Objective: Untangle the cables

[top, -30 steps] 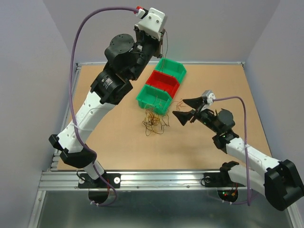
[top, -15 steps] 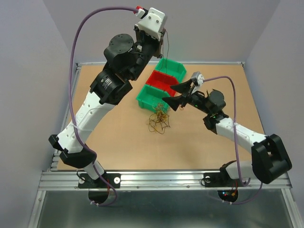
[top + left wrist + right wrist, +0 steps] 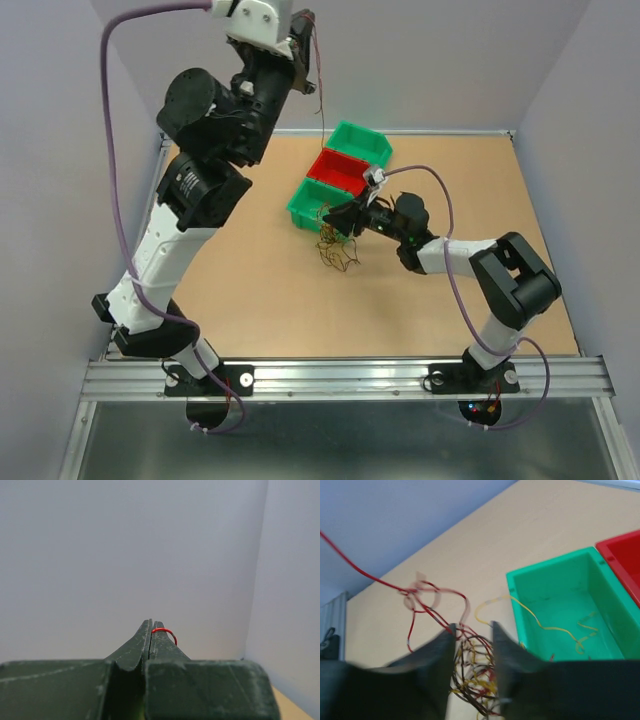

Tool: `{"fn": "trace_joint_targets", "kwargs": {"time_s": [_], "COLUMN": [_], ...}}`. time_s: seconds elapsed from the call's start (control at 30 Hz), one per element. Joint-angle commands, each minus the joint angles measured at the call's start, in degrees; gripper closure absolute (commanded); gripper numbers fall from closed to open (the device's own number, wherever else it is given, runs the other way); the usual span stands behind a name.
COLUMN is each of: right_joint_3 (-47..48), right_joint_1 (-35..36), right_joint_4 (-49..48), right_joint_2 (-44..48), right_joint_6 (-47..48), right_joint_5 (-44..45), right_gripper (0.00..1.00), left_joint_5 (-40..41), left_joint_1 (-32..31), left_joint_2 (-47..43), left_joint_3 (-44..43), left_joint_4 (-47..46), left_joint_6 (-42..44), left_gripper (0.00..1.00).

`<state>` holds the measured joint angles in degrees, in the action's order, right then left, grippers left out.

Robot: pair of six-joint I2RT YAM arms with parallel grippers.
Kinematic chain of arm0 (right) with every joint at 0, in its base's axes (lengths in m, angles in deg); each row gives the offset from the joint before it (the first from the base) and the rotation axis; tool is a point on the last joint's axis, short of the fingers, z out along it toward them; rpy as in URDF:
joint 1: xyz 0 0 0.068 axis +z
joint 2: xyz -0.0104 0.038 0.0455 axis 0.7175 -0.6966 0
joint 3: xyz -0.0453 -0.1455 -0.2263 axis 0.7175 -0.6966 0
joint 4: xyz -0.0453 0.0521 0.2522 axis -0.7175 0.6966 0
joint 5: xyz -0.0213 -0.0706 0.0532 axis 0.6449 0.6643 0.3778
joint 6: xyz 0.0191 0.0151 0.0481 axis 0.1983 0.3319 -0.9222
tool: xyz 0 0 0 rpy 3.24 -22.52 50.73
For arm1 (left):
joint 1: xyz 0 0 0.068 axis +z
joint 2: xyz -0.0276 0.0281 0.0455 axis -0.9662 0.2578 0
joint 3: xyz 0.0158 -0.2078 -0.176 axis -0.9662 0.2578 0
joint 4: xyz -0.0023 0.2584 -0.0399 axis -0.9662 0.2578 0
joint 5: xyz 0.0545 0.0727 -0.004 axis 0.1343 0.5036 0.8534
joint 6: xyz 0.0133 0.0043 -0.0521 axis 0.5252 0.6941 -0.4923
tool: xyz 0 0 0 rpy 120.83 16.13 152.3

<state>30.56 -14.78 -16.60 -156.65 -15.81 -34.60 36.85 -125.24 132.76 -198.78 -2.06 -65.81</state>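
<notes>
The cables (image 3: pixel 336 250) hang in a small clump of thin red, brown and yellow wires above the table, just in front of the near green bin (image 3: pixel 303 207). My left gripper (image 3: pixel 303 25) is raised high at the back, shut on one red cable (image 3: pixel 165 630) that hangs down toward the clump (image 3: pixel 321 95). My right gripper (image 3: pixel 333 216) is low over the clump. In the right wrist view its fingers (image 3: pixel 472 630) stand a little apart with the tangled cables (image 3: pixel 475 672) between them. That red cable (image 3: pixel 355 565) stretches away up to the left.
Three bins stand in a diagonal row: near green bin (image 3: pixel 512 597), red bin (image 3: pixel 343 170), far green bin (image 3: pixel 362 143). A yellow wire (image 3: pixel 545 626) trails into the near green one. Grey walls close in the table on three sides.
My left arm has lifted higher and to the left, drawing the red cable up. My right gripper has moved left onto the clump, and its jaws have narrowed from wide open.
</notes>
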Motion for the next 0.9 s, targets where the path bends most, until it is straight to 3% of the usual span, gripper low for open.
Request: {"fn": "trace_joint_targets", "kwargs": {"time_s": [0.0, 0.1, 0.27, 0.33, 0.47, 0.5, 0.53, 0.6, 0.63, 0.73, 0.87], "right_joint_3": [-5.0, -10.5, -21.1, -24.2, -27.1, -27.3, -27.3, -26.8, -25.3, -22.1, -19.0], "right_joint_1": [-0.2, -0.2, -0.4, -0.7, -2.9, -2.9, -2.9, -2.9, -2.9, -2.5, -1.0], "right_joint_4": [-5.6, -6.0, -5.7, -3.9, 0.5, 0.7, 0.5, 0.5, 0.2, -0.7, -1.7], "right_joint_2": [-0.2, 1.8, 11.2, 14.6, 21.0, 23.0, 23.7, 24.9, 24.9, 24.6, 24.8], "right_joint_6": [0.4, 1.3, 0.7, -1.1, -3.0, -2.3, -0.4, 1.6, 3.5, 4.3, 4.3], "right_joint_5": [5.3, 7.7, 19.4, 26.0, 31.3, 30.4, 25.1, 18.1, 10.1, -0.9, -5.4], "right_gripper": [0.72, 0.92, 0.99, 0.99, 1.0, 0.97, 0.83, 0.4, 0.16, 0.01, 0.0], "left_joint_5": [6.5, 11.9, 17.0, 18.4, 20.8, 20.1, 19.3, 17.1, 15.0, 12.1, 9.1], "left_joint_1": [-0.3, -0.3, -0.3, -0.3, -0.2, -0.2, -0.2, -0.2, -0.2, -0.2, -0.2], "left_joint_2": [-8.6, -12.2, -16.8, -18.3, -17.6, -17.5, -17.5, -17.5, -17.4, -17.3, -17.5], "left_joint_3": [-0.5, 0.5, 7.4, 11.6, 13.5, 13.7, 14.3, 14.7, 14.8, 16.4, 20.1], "left_joint_4": [-12.0, -15.4, -22.3, -24.6, -25.1, -24.9, -24.6, -22.5, -21.0, -19.1, -18.5], "left_joint_6": [1.5, 3.5, 9.7, 12.1, 14.0, 13.9, 13.7, 12.4, 11.4, 9.1, 7.9], "left_gripper": [1.0, 1.0, 1.0, 1.0, 1.0, 1.0, 1.0, 1.0, 1.0, 1.0, 1.0]}}
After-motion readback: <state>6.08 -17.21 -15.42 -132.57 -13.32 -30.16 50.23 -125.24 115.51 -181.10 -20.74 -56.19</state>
